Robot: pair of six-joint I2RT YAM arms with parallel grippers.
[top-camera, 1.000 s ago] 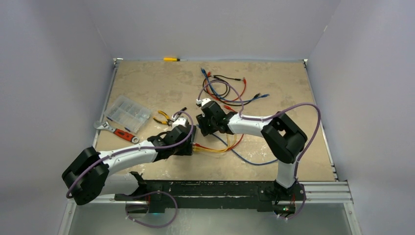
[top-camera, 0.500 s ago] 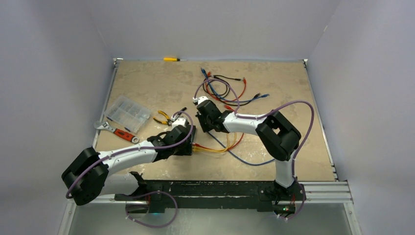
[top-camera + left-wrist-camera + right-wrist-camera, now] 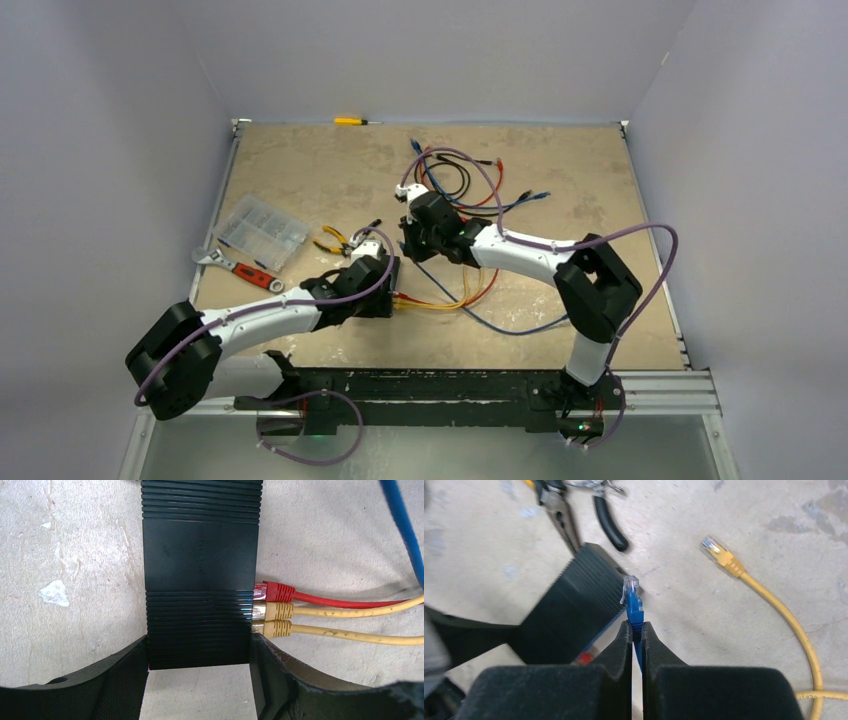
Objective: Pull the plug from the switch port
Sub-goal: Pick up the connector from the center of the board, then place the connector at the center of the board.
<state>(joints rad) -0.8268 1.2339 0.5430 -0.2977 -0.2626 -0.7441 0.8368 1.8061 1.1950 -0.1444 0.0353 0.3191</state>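
The switch (image 3: 200,580) is a flat black ribbed box lying on the table. My left gripper (image 3: 200,646) is shut on its near end, one finger on each long side. A red plug (image 3: 275,591) and two yellow plugs (image 3: 277,620) sit in its sockets on the right side. My right gripper (image 3: 637,630) is shut on a blue plug (image 3: 633,597). The blue plug is out of the sockets and held in the air just beside the switch's corner (image 3: 574,610). In the top view the right gripper (image 3: 410,248) is just beyond the left gripper (image 3: 388,280).
Pliers (image 3: 335,240) lie just beyond the switch. A loose yellow cable end (image 3: 719,552) lies to the right. A clear compartment box (image 3: 262,230) and a wrench (image 3: 240,268) are at the left. A pile of cables (image 3: 460,180) and a screwdriver (image 3: 350,121) lie at the back.
My right gripper has drawn back a little from the switch toward the far side, now shut on the blue plug, and its elbow swung right. The left arm has not moved.
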